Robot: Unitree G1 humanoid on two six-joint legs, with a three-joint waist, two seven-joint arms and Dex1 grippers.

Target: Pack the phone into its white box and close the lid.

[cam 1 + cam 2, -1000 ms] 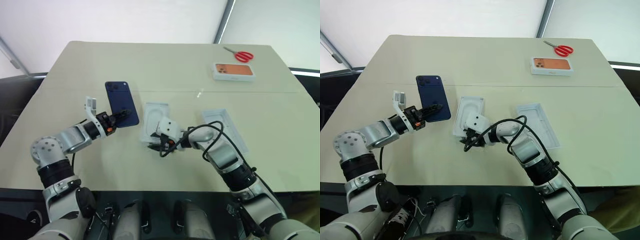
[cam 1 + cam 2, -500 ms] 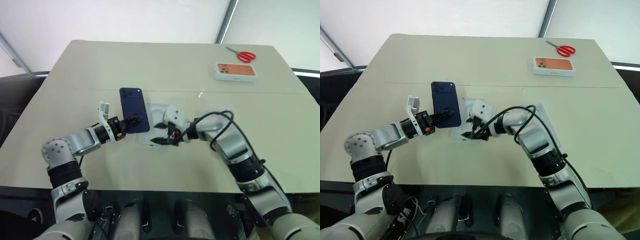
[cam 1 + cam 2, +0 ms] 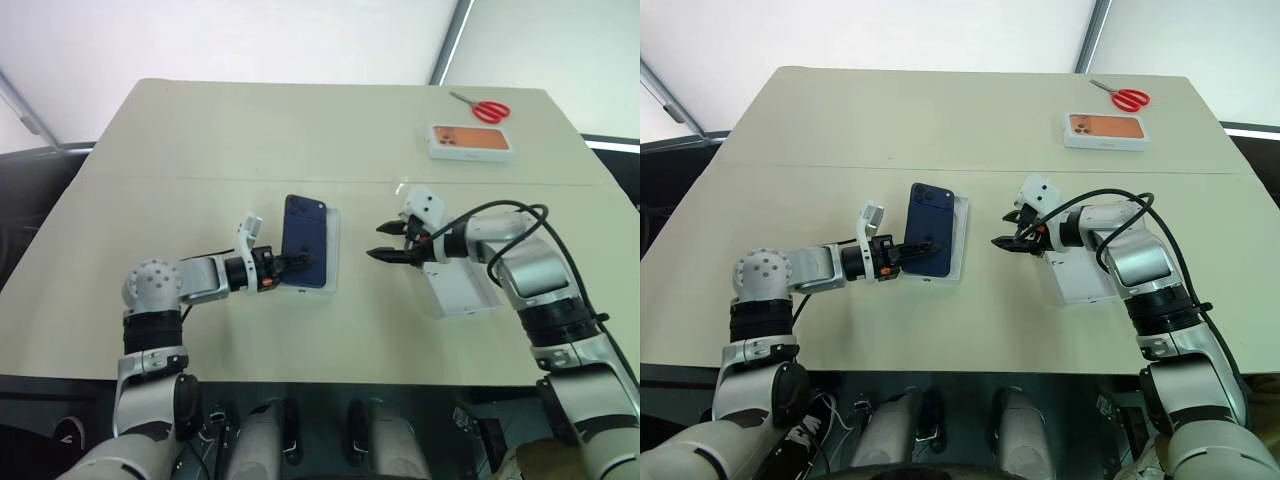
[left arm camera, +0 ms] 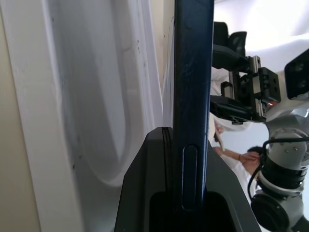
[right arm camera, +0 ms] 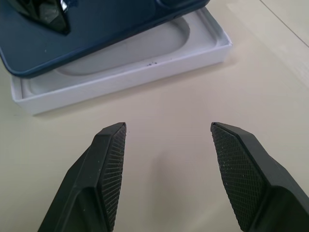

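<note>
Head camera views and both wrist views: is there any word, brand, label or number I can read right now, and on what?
No text can be read anywhere.
Dark navy-blue smartphone: glossy back, no logo or lettering legible.
White box with the orange phone picture: a picture, any print too small to read.
White recessed cardboard tray: plain, a few dark specks, no text.
Red-handled scissors: no marking legible.

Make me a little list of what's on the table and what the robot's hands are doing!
phone: dark blue phone, held over the white box, not yet lying in it
left hand: left hand shut on the phone's edge
right hand: right hand open, holding nothing, beside the box
lid: white lid lying under the right arm
far corner: red scissors and a box with an orange phone picture
</note>
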